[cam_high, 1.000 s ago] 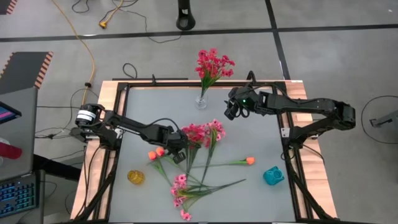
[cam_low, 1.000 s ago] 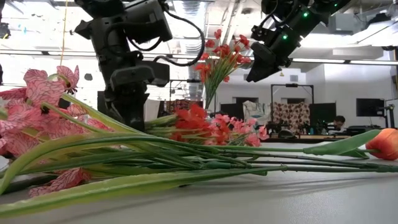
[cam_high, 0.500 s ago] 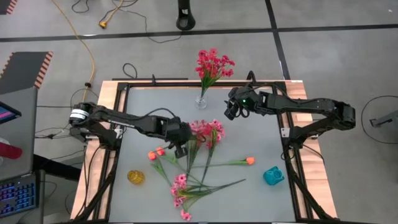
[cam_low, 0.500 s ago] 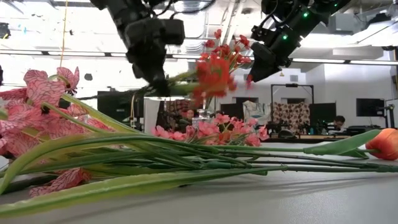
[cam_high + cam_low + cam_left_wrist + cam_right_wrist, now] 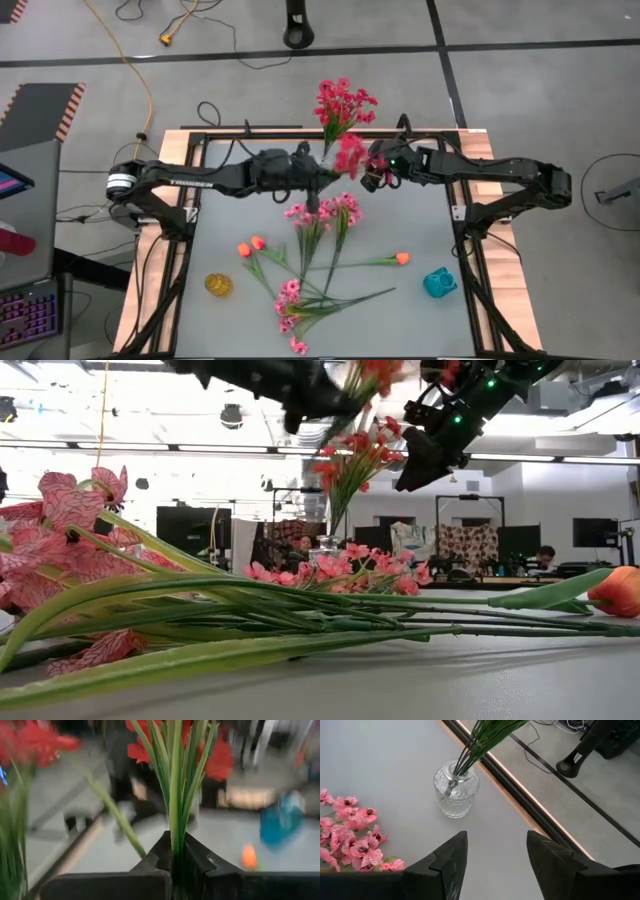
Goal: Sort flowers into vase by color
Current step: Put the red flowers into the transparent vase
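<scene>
Left claw (image 5: 172, 865) clamped on red flower spray (image 5: 349, 155), now lifted off bench (image 5: 420, 215) up beside glass vase (image 5: 324, 163), ready to insert; right claw (image 5: 495, 852) open, waiting nearby.

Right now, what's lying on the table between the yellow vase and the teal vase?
High view: pink flower sprays with long green stems lie between the yellow vase and teal vase.
</scene>
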`<state>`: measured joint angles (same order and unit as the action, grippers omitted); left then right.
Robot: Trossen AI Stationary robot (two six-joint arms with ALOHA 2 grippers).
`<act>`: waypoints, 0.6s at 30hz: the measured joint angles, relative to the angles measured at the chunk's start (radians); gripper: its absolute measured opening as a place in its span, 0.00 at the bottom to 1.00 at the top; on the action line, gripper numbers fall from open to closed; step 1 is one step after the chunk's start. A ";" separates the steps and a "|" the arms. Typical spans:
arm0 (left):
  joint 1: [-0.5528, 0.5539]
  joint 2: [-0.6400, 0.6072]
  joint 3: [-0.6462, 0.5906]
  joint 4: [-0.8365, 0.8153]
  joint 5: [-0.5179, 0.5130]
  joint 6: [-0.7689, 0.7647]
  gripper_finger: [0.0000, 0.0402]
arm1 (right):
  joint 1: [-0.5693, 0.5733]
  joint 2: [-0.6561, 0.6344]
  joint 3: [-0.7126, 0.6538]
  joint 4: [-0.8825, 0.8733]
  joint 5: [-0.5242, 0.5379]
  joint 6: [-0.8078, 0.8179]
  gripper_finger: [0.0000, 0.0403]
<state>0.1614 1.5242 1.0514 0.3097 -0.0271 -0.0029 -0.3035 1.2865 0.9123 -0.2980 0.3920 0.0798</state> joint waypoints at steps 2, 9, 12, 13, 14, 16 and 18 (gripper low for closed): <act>0.023 0.002 -0.052 0.116 0.015 -0.011 0.00 | 0.000 0.000 0.000 0.000 0.000 -0.001 0.57; 0.102 0.003 -0.242 0.597 -0.063 -0.009 0.00 | -0.007 0.000 0.000 0.001 0.003 -0.001 0.57; 0.143 0.001 -0.300 0.765 -0.092 -0.008 0.00 | -0.008 0.000 0.000 0.002 0.003 -0.001 0.57; 0.157 0.001 -0.316 0.806 -0.104 -0.007 0.00 | -0.008 0.000 0.000 0.001 0.003 -0.001 0.57; 0.170 0.004 -0.325 0.841 -0.113 -0.007 0.00 | -0.008 0.000 0.000 0.002 0.003 -0.001 0.57; 0.196 0.017 -0.329 0.910 -0.118 -0.005 0.00 | -0.008 0.000 0.000 0.001 0.003 0.000 0.57; 0.220 0.038 -0.329 0.983 -0.120 -0.010 0.00 | -0.007 0.000 0.000 0.002 0.002 0.000 0.57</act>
<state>0.3817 1.5619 0.7220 1.2931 -0.1468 -0.0129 -0.3103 1.2865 0.9123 -0.2962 0.3939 0.0795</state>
